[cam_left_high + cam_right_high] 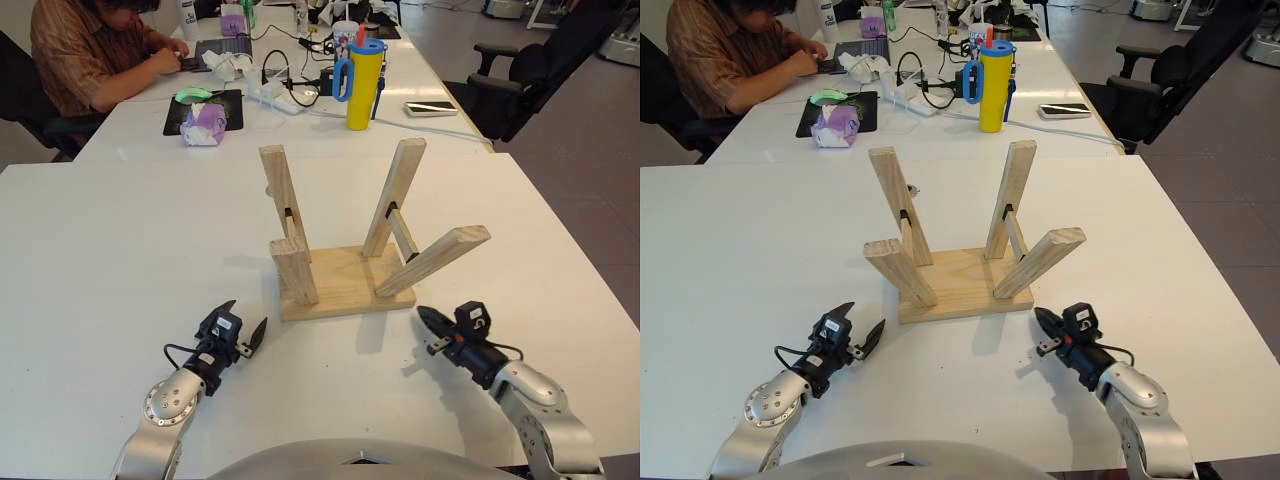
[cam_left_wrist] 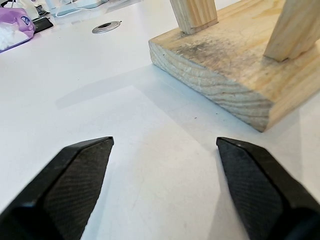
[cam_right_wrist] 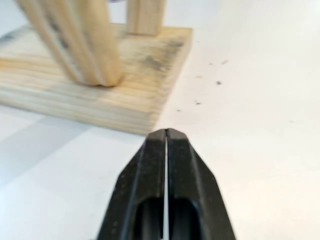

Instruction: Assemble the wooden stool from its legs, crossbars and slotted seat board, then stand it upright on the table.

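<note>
while sitting inverted on the table (image 1: 100, 250) on its seat board (image 1: 340, 280) with legs (image 1: 395, 195) splayed upward, liable to shed the steeply leaning leg (image 1: 435, 258) if flipped by one corner; found left gripper (image 1: 247, 315) spread wide, right gripper (image 1: 425, 318) pinched shut, both empty just short of board.
</note>
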### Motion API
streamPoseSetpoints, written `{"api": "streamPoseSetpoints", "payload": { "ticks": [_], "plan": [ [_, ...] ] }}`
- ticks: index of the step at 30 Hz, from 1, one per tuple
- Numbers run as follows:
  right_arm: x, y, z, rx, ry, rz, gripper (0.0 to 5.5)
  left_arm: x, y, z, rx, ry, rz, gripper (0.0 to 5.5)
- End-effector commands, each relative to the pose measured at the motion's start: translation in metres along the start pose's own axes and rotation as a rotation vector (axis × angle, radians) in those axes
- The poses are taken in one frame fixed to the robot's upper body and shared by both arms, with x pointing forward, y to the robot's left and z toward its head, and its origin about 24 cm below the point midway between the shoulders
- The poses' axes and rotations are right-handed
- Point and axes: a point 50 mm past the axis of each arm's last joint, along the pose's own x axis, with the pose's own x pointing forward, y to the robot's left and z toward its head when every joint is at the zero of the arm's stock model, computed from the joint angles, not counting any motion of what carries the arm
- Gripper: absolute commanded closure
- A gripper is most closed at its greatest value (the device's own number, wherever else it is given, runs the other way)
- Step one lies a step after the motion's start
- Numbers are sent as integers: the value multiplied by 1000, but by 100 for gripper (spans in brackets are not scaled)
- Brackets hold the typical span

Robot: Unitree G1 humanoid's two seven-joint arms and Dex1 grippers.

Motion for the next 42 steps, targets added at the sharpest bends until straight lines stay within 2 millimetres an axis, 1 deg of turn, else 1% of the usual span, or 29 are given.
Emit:
{"api": "streamPoseSetpoints", "payload": {
  "ticks": [1, 3, 5, 8, 13, 16, 18, 21, 24, 27, 32, 37, 40, 41, 42],
  "plan": [
    [16, -5, 6, -23, -7, -25, 548, 5, -6, -13, -2, 105, -30, 168],
    [24, -1, 5, -20, 6, -10, 548, 7, -7, -13, 4, 113, -41, 168],
    [29, 8, 3, -3, 16, 21, 548, 9, -9, -13, 6, 124, -65, 168],
    [30, 21, 1, 28, 34, 71, 548, 8, -13, -9, -9, 116, -104, 168],
    [32, 32, 3, 55, 37, 106, 548, 9, -20, -1, -29, 89, -185, 168],
    [36, 37, 12, 77, 8, 130, 548, 13, -25, 13, -51, 23, -230, 168],
    [38, 42, 26, 106, -44, 166, 548, 16, -26, 28, -111, -44, -251, 168],
    [40, 54, 56, 129, -138, 230, 548, 16, -22, 61, -166, -172, -285, 168],
    [38, 60, 82, 143, -205, 251, 548, 11, -18, 77, -162, -213, -299, 168],
    [35, 62, 103, 170, -256, 253, 548, 6, -9, 89, -159, -239, -282, 168],
    [35, 58, 116, 190, -272, 229, 548, 2, 8, 115, -163, -312, -239, 168],
    [37, 54, 119, 218, -278, 214, 548, 4, 14, 126, -171, -340, -224, 168],
    [38, 49, 117, 218, -257, 185, 548, 5, 16, 133, -147, -344, -223, 168],
    [39, 46, 114, 217, -243, 165, 548, 5, 16, 133, -137, -333, -227, 168],
    [39, 42, 112, 217, -228, 145, 548, 6, 16, 128, -117, -293, -229, 168]
  ]
}}
